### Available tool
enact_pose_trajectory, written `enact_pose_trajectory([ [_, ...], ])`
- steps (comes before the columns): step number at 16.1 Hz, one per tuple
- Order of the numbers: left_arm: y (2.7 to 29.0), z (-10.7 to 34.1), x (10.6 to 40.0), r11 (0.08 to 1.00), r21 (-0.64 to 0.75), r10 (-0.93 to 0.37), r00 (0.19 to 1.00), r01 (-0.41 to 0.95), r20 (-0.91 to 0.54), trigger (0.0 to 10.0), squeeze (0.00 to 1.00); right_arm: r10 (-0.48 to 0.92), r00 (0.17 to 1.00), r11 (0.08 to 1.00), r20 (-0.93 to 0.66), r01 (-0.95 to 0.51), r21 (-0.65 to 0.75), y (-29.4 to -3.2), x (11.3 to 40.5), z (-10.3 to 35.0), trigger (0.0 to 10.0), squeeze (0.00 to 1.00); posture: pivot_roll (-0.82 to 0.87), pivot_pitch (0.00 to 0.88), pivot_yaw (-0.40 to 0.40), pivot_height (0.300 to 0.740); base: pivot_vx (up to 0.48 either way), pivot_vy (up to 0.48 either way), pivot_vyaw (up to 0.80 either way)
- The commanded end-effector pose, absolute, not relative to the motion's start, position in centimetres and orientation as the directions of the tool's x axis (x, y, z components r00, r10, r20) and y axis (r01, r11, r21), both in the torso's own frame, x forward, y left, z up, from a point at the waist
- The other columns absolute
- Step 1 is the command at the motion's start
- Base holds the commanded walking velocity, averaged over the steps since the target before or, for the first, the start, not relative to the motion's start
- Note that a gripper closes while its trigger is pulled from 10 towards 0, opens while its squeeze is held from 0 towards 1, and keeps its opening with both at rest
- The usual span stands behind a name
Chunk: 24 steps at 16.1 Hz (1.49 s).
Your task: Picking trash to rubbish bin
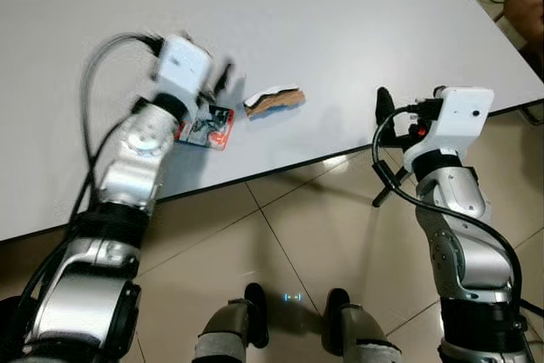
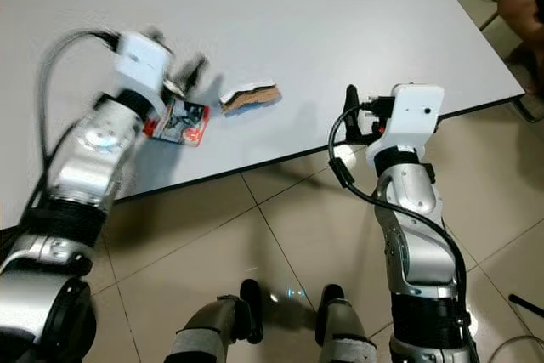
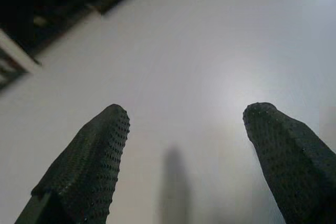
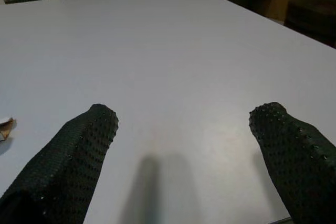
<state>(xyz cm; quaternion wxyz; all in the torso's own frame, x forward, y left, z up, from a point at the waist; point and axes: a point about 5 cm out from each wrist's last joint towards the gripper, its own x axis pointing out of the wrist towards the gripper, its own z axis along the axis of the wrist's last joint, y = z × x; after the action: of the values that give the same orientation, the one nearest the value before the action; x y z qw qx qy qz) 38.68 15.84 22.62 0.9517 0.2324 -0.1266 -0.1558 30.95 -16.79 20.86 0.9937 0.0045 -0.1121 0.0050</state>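
White table (image 1: 340, 31): wide pale top with a dark edge, running across the head views above a tan tiled floor (image 1: 280, 235).
Wrapper (image 1: 206, 127): red with grey print, lying flat on the table near its front edge, partly under the left arm's wrist.
Scrap (image 1: 274, 100): brown and white torn piece, just beside the wrapper on its right, apart from it, on the bare tabletop.
Left gripper (image 1: 219, 81): blurred, hanging over the table just above the wrapper and close to the scrap's left end; it touches neither. In the left wrist view its fingers (image 3: 89, 161) stand well apart with only pale tabletop between them, holding nothing.
Right gripper (image 1: 384, 108): at the table's front edge, to the right of the scrap and well clear of it. In the right wrist view its fingers (image 4: 68, 161) are spread wide over the tabletop, nothing between them; the scrap's end (image 4: 4, 127) shows at that picture's edge.
Person: a limb (image 1: 525, 6) at the far right corner, beyond the table.
Robot's feet (image 1: 293, 320): on the tiles below the table edge.
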Motion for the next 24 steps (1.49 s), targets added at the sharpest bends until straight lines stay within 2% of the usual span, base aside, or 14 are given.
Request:
enact_pose_trajectory([
  [1,15.8,22.7,39.3,0.819,0.498,-0.394,0.91,0.284,0.129,10.0,1.0,0.027,0.979,1.0,0.2,-0.029,0.006,-16.8,30.8,20.7,10.0,0.0,0.01,0.378,0.102,0.74,0.0,0.0,0.0],
  [2,15.8,22.8,39.6,0.816,0.499,-0.399,0.909,0.291,0.122,10.0,1.0,0.031,0.979,0.999,0.199,-0.032,0.002,-16.8,30.8,20.7,10.0,0.0,0.01,0.378,0.102,0.74,0.0,0.0,0.0],
  [3,15.3,23.0,40.0,0.805,0.45,-0.469,0.879,0.386,0.084,10.0,1.0,0.041,0.981,0.999,0.188,-0.041,-0.003,-16.8,30.8,20.6,10.0,0.0,0.01,0.385,0.106,0.74,0.0,0.0,0.0],
  [5,15.1,23.2,40.1,0.793,0.44,-0.497,0.865,0.422,0.066,10.0,1.0,0.055,0.983,0.999,0.177,-0.054,-0.01,-16.7,30.7,20.5,10.0,0.0,0.01,0.385,0.109,0.74,0.0,0.0,0.0],
  [9,14.7,25.3,40.4,0.773,0.386,-0.584,0.802,0.504,0.123,10.0,1.0,0.1,0.98,0.995,0.17,-0.094,-0.044,-16.5,30.6,20.8,10.0,0.0,0.0,0.391,0.113,0.74,0.0,0.0,0.0],
  [12,15.3,26.7,40.5,0.768,0.399,-0.594,0.79,0.501,0.152,10.0,1.0,0.121,0.977,0.992,0.178,-0.113,-0.053,-16.6,30.6,21.4,10.0,0.0,-0.01,0.39,0.114,0.74,0.0,0.0,0.0],
  [15,16.2,29.3,40.5,0.793,0.363,-0.588,0.77,0.489,0.249,10.0,1.0,0.118,0.977,0.993,0.179,-0.111,-0.049,-16.8,30.6,21.6,10.0,0.0,-0.01,0.391,0.114,0.74,0.0,0.0,0.0],
  [18,15.6,29.3,40.2,0.73,0.367,-0.672,0.702,0.577,0.234,10.0,1.0,0.138,0.978,0.99,0.156,-0.131,-0.056,-16.8,30.5,21.3,10.0,0.0,0.0,0.386,0.115,0.74,0.0,0.0,0.0],
  [19,15.4,28.9,40.2,0.724,0.372,-0.677,0.703,0.581,0.217,10.0,1.0,0.144,0.978,0.989,0.151,-0.137,-0.058,-16.7,30.5,21.3,10.0,0.0,-0.01,0.386,0.114,0.74,0.0,0.0,0.0],
  [20,15.3,28.5,40.3,0.719,0.382,-0.678,0.706,0.581,0.203,10.0,0.62,0.15,0.978,0.988,0.147,-0.142,-0.06,-16.7,30.5,21.3,10.0,0.0,-0.01,0.386,0.114,0.74,0.0,0.0,0.0],
  [21,14.8,27.5,40.2,0.695,0.397,-0.698,0.696,0.6,0.169,10.0,0.0,0.186,0.975,0.982,0.124,-0.18,-0.056,-16.5,30.4,21.2,10.0,0.0,-0.01,0.383,0.114,0.74,0.0,0.0,0.0],
  [24,13.7,25.7,39.7,0.583,0.391,-0.791,0.607,0.712,0.074,10.0,0.0,0.287,0.957,0.958,0.054,-0.284,-0.044,-15.6,30.0,20.4,10.0,0.0,-0.01,0.381,0.115,0.74,0.0,0.0,0.0],
])
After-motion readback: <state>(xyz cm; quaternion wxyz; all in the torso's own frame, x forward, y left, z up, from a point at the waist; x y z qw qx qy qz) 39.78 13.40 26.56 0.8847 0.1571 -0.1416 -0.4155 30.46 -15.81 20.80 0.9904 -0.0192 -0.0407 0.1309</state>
